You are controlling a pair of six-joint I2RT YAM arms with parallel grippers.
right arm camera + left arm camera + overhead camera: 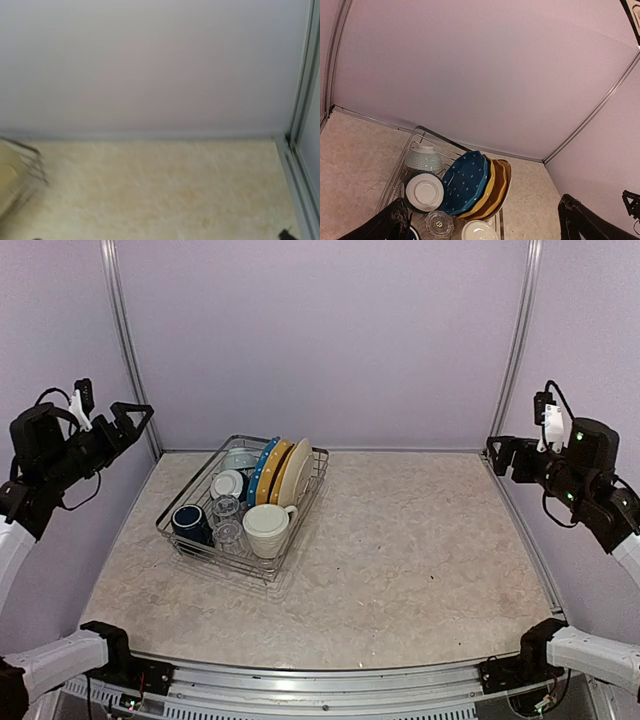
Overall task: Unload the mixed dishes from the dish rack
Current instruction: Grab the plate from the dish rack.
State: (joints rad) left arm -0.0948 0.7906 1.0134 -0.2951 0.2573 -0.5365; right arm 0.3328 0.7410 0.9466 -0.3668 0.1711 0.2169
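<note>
Top external view: we see a shiny silver wire dish rack [216, 552] sitting on the speckled beige table [420, 550], toward the back and left of the middle. All the dishes are in it.

Four plates stand on their edges along the right side of the rack. From left to right they are a blue plate with little dots [262, 468], a yellow plate [276, 472], an orange plate and a cream plate [297, 472]. A big cream mug [267, 528] sits at the front right. A dark navy mug [190, 522] sits at the front left corner. Two clear glasses [227, 508] stand between the mugs, one behind the other. Behind them is a dark bowl that is white inside [228, 483]. At the very back is a teal bowl [240, 458], and in the left wrist view it is upside down.

Our left end effector [135, 420] hangs high in the air by the left wall, well apart from the rack. In the left wrist view its two black fingers [387, 225] are far apart with nothing in them.

Our right end effector [495, 455] hangs by the right wall, far from the rack. Its fingers are spread apart too, and it holds nothing. Its wrist view is blurry and shows mostly table and wall.
</note>
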